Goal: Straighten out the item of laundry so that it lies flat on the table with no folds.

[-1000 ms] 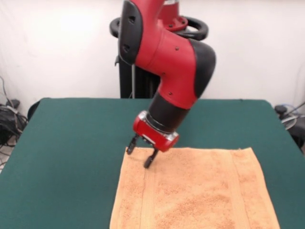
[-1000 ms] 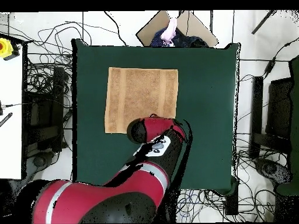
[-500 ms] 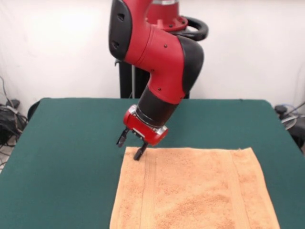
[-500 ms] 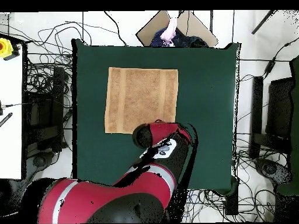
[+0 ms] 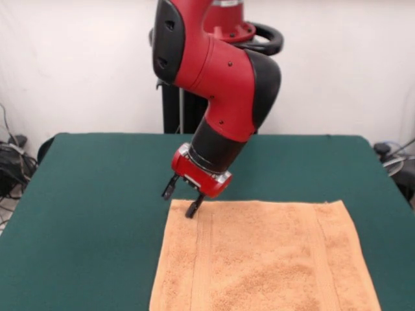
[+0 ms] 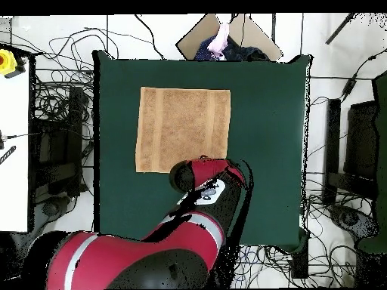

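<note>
The orange-tan towel (image 5: 262, 256) lies spread flat on the dark green table (image 5: 97, 194), with band stripes near its left and right sides; its near part runs off the picture's bottom. From overhead the towel (image 6: 184, 124) is a neat rectangle on the table (image 6: 264, 136). My gripper (image 5: 181, 197) hangs open and empty just above the towel's far left corner, one finger over the cloth's edge and one over bare felt. In the overhead view the arm (image 6: 208, 177) hides the gripper and the towel's corner near the robot.
The robot's pedestal (image 5: 178, 107) stands behind the table's far edge. Cables and equipment lie on the floor around the table (image 6: 60, 151). A cardboard box and some clothing show beyond the table's edge opposite the robot in the overhead view.
The gripper stayed open and level, moving left and back toward the towel's far left corner over the last second; in the last half second it barely moved. The towel stayed flat.
</note>
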`<act>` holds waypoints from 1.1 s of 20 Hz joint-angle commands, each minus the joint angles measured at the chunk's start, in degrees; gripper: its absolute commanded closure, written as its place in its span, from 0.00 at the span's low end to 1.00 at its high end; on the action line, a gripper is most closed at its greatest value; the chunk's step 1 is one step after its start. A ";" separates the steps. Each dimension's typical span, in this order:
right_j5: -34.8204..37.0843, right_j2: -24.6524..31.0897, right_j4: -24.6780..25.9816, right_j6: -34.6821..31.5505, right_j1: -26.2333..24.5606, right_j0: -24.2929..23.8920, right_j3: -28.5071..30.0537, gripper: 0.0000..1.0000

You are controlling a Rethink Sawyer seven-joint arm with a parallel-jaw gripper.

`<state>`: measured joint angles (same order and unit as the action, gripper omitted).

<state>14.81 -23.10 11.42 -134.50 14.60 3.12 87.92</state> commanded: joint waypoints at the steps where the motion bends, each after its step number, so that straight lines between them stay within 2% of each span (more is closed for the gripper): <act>1: 2.11 4.89 0.47 -3.57 -2.77 1.53 2.14 0.00; 16: -1.77 2.75 3.40 -2.44 -6.56 -0.73 1.66 0.00; 22: -2.03 0.20 6.61 -0.32 -4.76 -2.24 3.49 0.00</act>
<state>13.00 -24.05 13.92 -134.50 13.53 3.11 87.90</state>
